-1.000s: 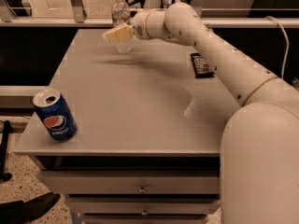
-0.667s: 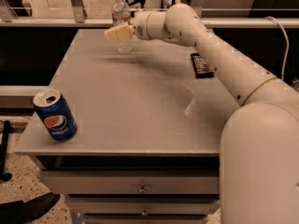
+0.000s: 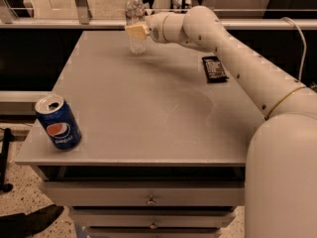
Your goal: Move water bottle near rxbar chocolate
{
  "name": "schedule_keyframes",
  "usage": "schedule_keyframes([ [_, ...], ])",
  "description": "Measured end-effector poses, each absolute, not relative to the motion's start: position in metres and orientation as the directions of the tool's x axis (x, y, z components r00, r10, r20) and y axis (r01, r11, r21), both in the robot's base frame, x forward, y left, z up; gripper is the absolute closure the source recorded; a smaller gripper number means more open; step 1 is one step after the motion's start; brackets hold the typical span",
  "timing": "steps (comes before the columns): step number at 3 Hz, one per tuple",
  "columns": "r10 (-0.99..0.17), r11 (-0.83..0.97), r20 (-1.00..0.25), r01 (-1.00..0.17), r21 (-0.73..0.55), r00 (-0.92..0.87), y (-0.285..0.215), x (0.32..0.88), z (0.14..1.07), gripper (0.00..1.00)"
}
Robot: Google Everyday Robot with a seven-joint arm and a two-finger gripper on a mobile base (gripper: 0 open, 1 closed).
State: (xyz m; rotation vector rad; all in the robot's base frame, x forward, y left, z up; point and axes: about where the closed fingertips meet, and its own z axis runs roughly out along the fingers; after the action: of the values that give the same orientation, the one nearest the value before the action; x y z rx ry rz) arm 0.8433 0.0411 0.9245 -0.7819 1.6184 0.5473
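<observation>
The water bottle (image 3: 134, 10), clear with a white cap, stands upright at the far side of the table. My gripper (image 3: 135, 31) is at its mid-height, with pale fingers closed around its body. The bottle's base is at or just above the table top; I cannot tell which. The rxbar chocolate (image 3: 214, 69), a flat black bar, lies on the table's right side, well to the right of the bottle and nearer the camera. My arm stretches over the bar's far end.
A blue Pepsi can (image 3: 57, 122) stands at the near left corner of the grey table (image 3: 148, 118). Drawers sit under the front edge. A railing and a dark gap run behind the table.
The gripper and the water bottle have shifted together a little to the right. The can and the bar have not moved.
</observation>
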Motion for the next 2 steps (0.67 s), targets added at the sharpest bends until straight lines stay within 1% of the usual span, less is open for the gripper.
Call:
schedule_keyframes([
  [1, -0.188, 0.683, -0.981, -0.724, -0.095, -0.048, 0.017, 0.84, 0.939, 0.99],
  [2, -0.207, 0.721, -0.978, -0.681, -0.127, -0.037, -0.025, 0.839, 0.952, 1.0],
])
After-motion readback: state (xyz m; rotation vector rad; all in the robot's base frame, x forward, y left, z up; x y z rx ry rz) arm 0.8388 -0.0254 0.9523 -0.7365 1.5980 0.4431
